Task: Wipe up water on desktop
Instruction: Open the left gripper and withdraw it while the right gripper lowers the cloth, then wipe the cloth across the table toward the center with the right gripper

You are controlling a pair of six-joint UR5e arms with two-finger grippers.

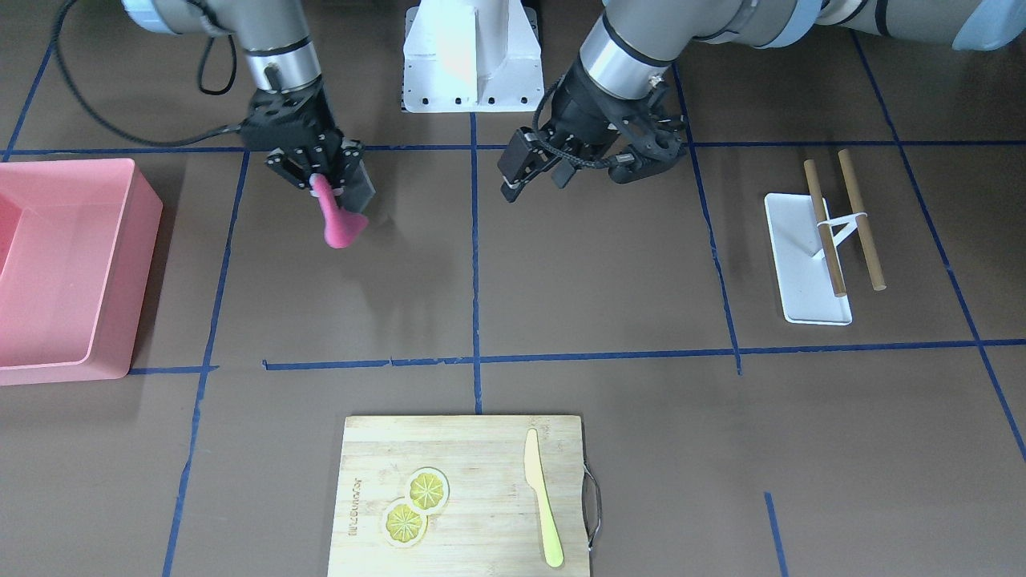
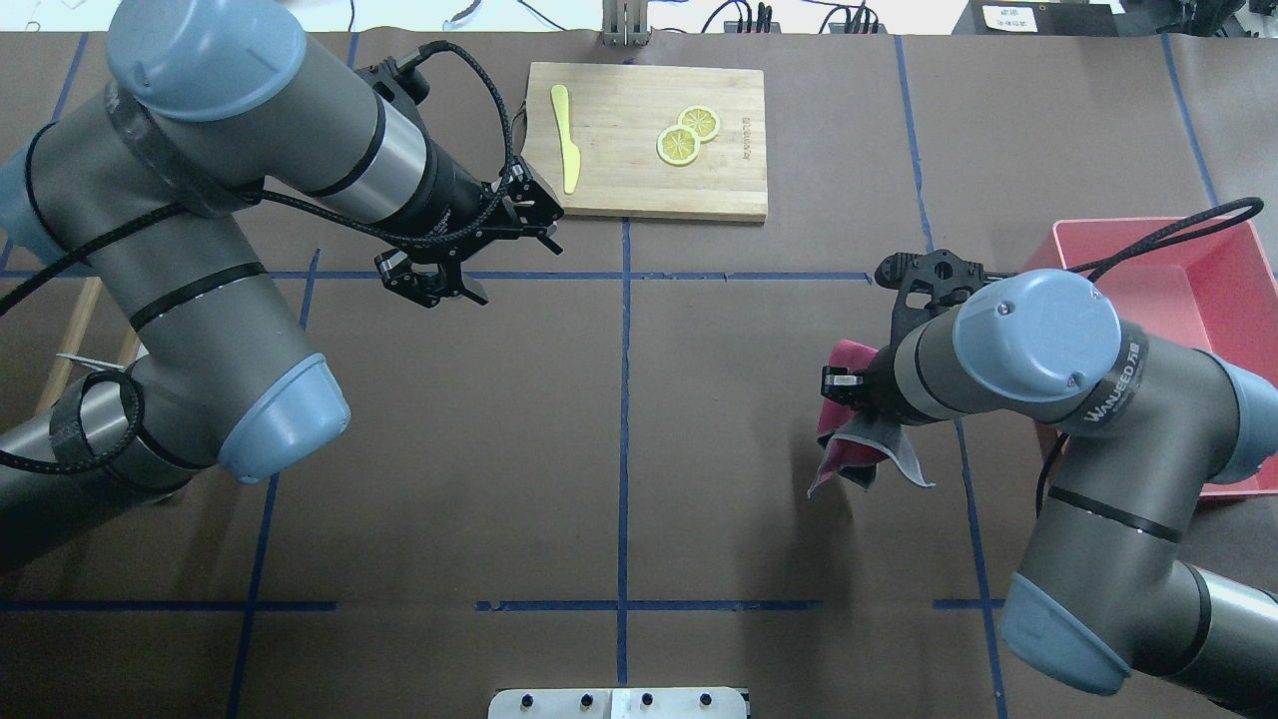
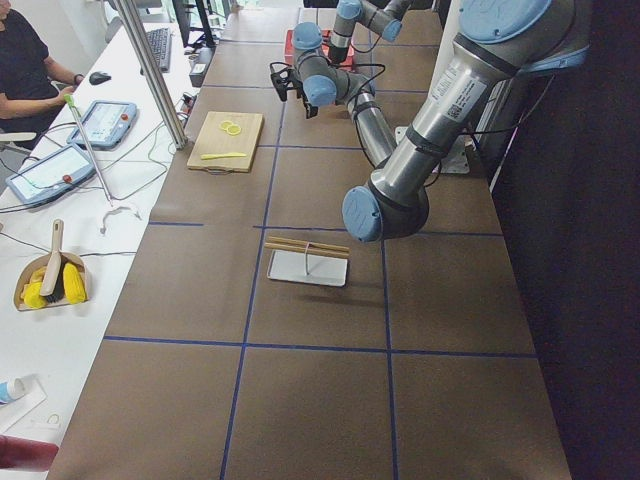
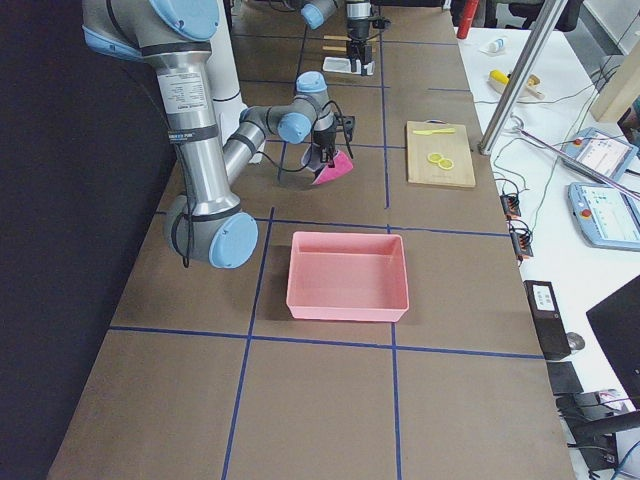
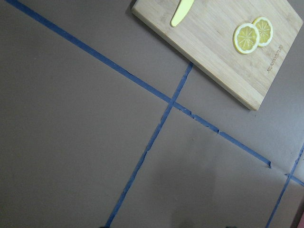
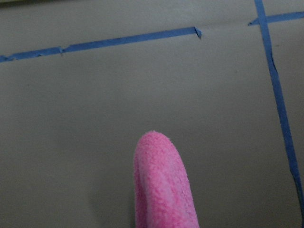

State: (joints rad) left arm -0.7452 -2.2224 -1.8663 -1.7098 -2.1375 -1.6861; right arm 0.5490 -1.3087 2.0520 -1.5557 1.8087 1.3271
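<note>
The desktop [image 1: 601, 264] is a matte brown surface with a grid of blue tape; I see no water on it. My right gripper [image 1: 325, 180] is shut on a pink cloth [image 1: 338, 226] that hangs from it just above the desktop. In the overhead view the cloth [image 2: 849, 444] shows a grey underside below the right gripper [image 2: 849, 384]. The right wrist view shows the cloth's pink fold [image 6: 161, 185] over bare desktop. My left gripper [image 2: 504, 255] is open and empty, hovering near the cutting board's corner.
A pink bin [image 1: 72, 264] stands on my right side. A wooden cutting board [image 1: 481, 481] with two lemon slices [image 1: 415, 505] and a yellow knife [image 1: 543, 501] lies at the far edge. A white stand with two brown rods [image 1: 809, 264] sits on my left.
</note>
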